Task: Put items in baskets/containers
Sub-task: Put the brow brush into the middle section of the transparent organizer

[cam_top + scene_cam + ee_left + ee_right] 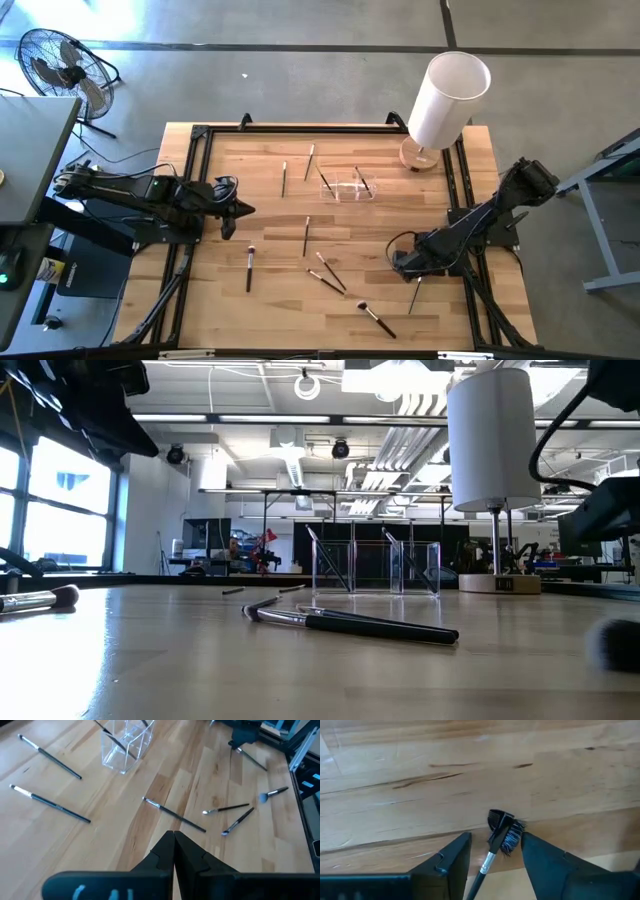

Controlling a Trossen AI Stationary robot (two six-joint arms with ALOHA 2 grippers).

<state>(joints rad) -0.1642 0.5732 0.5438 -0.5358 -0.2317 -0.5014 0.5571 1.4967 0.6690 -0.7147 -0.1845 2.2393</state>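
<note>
Clear tray near the table's far middle, two or three brushes leaning inside it, exact count hard to tell through the clear walls. Two brushes flat just left of the tray. One brush alone at mid-table, another nearer the left arm, a pair in a V toward the near edge, one pale-tipped brush close to that edge.

Right gripper low over the table's right side, fingers apart, a fan-headed brush lying between them, no finger seen touching it; handle cut off by the frame. In the high view only that brush's handle showing past the gripper.

Left gripper pressed together, empty, hovering inside the left rail, pointing at mid-table.

White cylinder on its round base at the far right corner, just beside the tray's right end. Bare wood between tray and right gripper.

In the low view, blurred dark shape at lower right, not identifiable. Fan on the floor beyond the left corner
</note>
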